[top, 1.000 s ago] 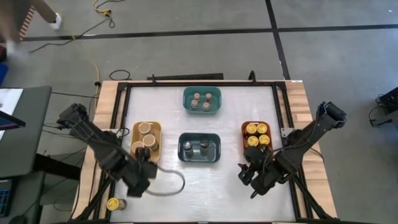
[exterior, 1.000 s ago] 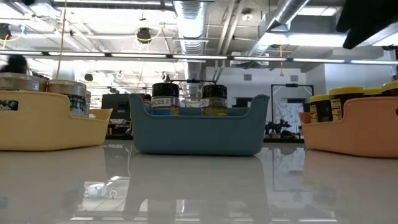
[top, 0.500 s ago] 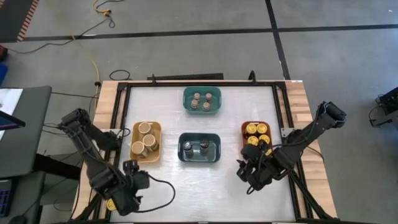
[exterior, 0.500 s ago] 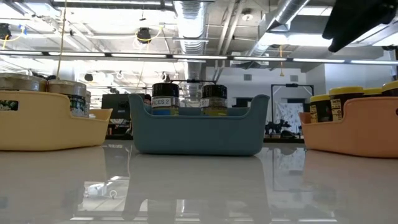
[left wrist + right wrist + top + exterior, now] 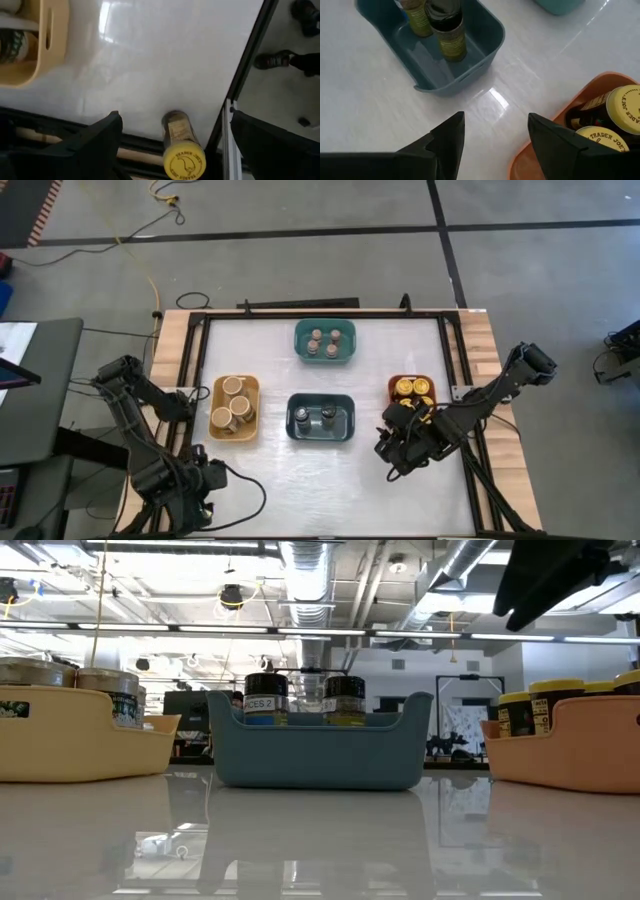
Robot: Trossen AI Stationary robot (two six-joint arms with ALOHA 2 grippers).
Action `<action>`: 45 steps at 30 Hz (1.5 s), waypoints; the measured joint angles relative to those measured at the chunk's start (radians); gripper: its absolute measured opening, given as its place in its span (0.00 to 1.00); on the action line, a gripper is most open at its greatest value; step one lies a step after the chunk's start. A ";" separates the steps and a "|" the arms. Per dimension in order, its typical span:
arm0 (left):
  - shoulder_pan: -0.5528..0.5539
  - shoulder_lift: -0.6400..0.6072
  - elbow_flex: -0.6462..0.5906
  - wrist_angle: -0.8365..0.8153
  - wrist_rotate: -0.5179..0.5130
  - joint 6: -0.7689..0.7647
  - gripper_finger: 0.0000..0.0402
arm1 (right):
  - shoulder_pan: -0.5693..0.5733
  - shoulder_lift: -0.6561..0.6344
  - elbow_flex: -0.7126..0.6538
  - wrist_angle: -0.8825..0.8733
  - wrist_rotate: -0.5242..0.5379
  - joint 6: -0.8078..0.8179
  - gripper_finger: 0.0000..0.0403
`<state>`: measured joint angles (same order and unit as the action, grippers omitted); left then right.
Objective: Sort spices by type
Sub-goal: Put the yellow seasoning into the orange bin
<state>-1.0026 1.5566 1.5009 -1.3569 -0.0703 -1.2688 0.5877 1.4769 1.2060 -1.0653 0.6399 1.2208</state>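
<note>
A yellow-lidded spice jar [image 5: 178, 145] lies on its side at the table's near left corner, beside the black frame rail; in the high view my left arm hides it. My left gripper [image 5: 175, 122] [image 5: 188, 486] hangs over it, open, one finger on each side of the jar and clear of it. My right gripper [image 5: 495, 122] [image 5: 392, 444] is open and empty, above the table just near of the orange bin [image 5: 399, 402]. That bin holds yellow-lidded jars [image 5: 624, 107].
The yellow bin [image 5: 250, 387] holds wide tan-topped jars. Small brown-topped jars stand in the teal bin [image 5: 325, 361]. The dark-blue bin [image 5: 321, 437] [image 5: 485, 37] has two dark-lidded jars. White tabletop lies bare along the near edge between the arms. Black frame rails border the table.
My left gripper has swung from beside the yellow bin toward the table's near left corner and now covers the lying yellow-lidded jar. My right gripper has drifted toward the far edge and a little left, closer to the orange bin. No jar has moved.
</note>
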 joint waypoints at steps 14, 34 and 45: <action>-0.079 0.131 0.000 0.042 0.156 0.059 0.87 | -0.002 0.000 0.000 0.000 0.022 -0.002 0.61; -0.169 0.196 -0.001 0.000 0.169 0.083 0.87 | -0.002 0.000 0.000 0.005 0.027 -0.025 0.61; -0.223 0.195 -0.039 0.024 0.167 -0.003 0.87 | -0.002 0.000 0.000 0.025 0.027 -0.025 0.61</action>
<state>-1.2255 1.7519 1.4614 -1.3330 0.0963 -1.2721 0.5861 1.4769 1.2060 -1.0402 0.6670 1.1957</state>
